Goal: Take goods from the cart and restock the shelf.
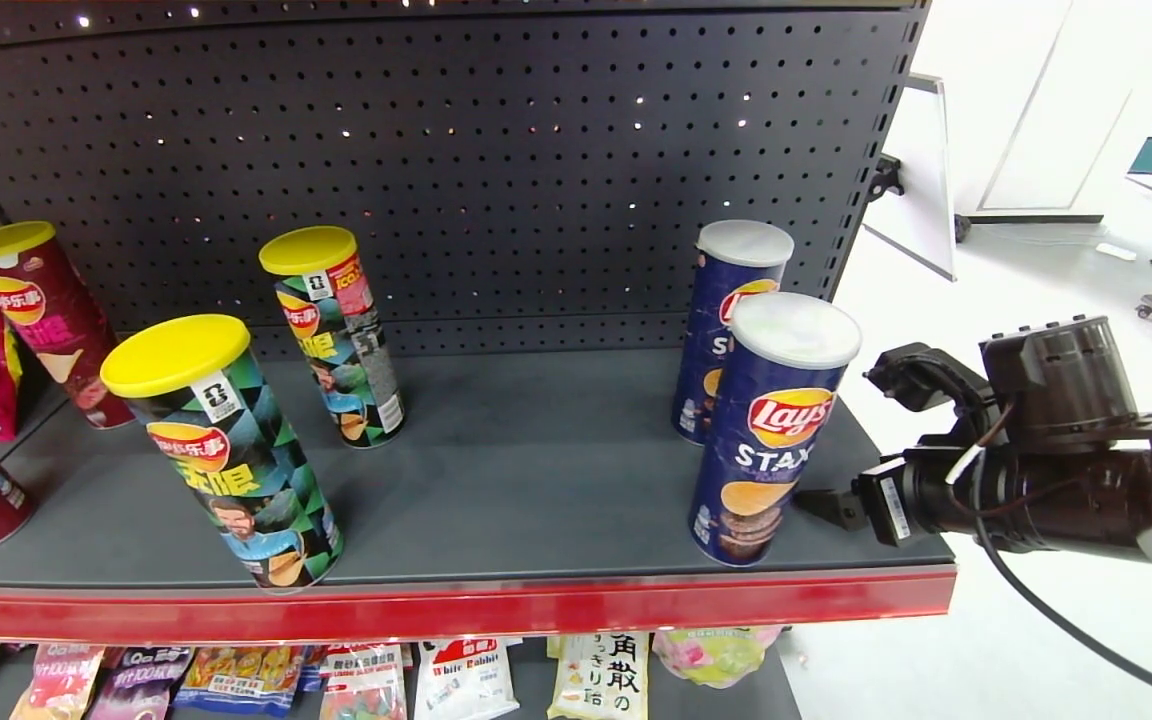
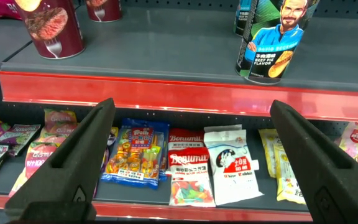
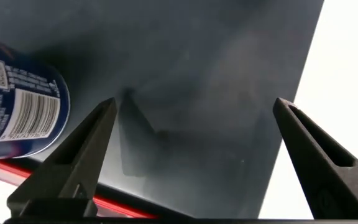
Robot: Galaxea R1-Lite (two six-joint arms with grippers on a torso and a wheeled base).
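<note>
Blue can stands upright at the front edge of the shelf, just beside the right end effector in the head view; whether they touch cannot be told.

Left wrist view: the left end effector has its fingers spread wide and holds nothing. Snack bags lie beyond it on the lower shelf.

Right wrist view: the right end effector is spread, with nothing between its fingers. The can sits just outside one finger.

Judgement: placement appears nearly done. The next move calls for a slight push left against the can with the open right end effector.
</note>
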